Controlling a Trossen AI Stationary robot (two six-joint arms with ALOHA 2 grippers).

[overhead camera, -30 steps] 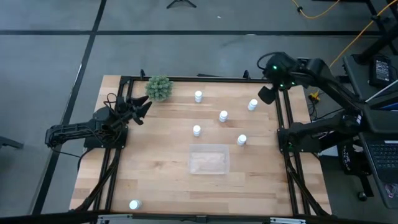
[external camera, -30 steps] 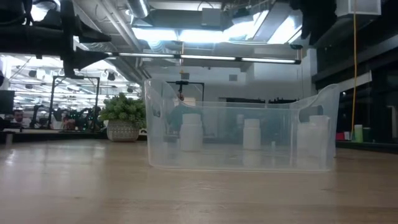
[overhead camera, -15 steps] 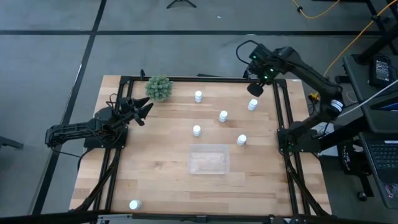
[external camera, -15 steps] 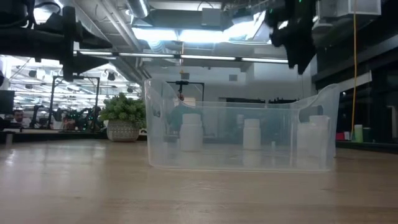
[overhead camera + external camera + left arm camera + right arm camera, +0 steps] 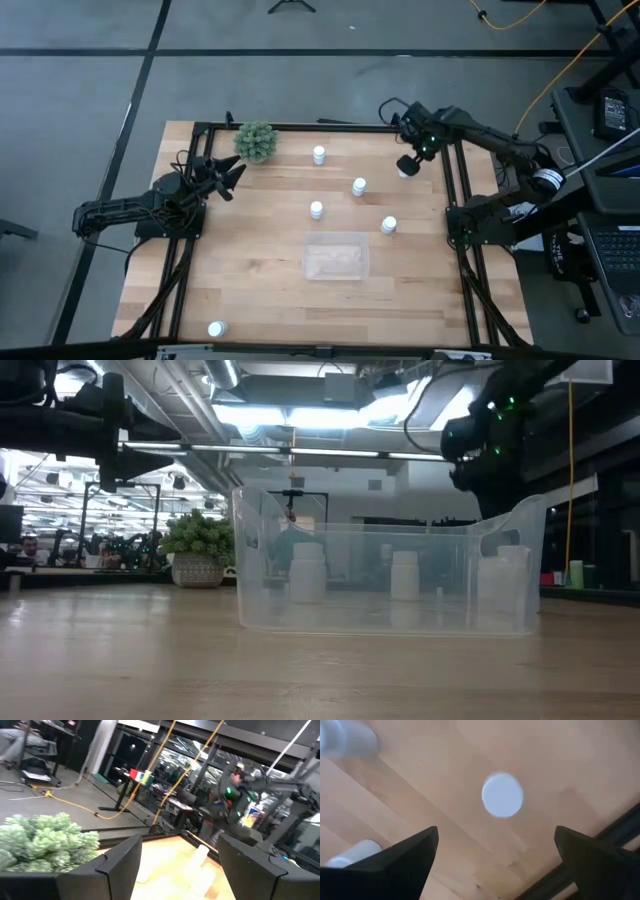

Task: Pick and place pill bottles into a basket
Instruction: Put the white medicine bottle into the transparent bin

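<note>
Several small white pill bottles stand upright on the wooden table: (image 5: 319, 155), (image 5: 359, 186), (image 5: 316, 210), (image 5: 389, 225) and one near the front left (image 5: 216, 328). The clear tray (image 5: 336, 256) sits on the table near its middle and is empty. My right gripper (image 5: 410, 158) is open, pointing down above the far-right bottle (image 5: 404, 171). That bottle's white cap (image 5: 502, 795) shows between and beyond my fingers (image 5: 410, 855), which are apart from it. My left gripper (image 5: 226, 176) is open and empty at the table's left, near the plant.
A green bushy plant (image 5: 256, 141) in a pot stands at the far left corner. Black frame rails (image 5: 452, 190) run along the table's edges. In the low view the tray (image 5: 390, 575) stands in front, with bottles (image 5: 307, 572) showing through it.
My right gripper has gone almost straight down, to above the far-right bottle. My left arm and the bottles have kept still.
</note>
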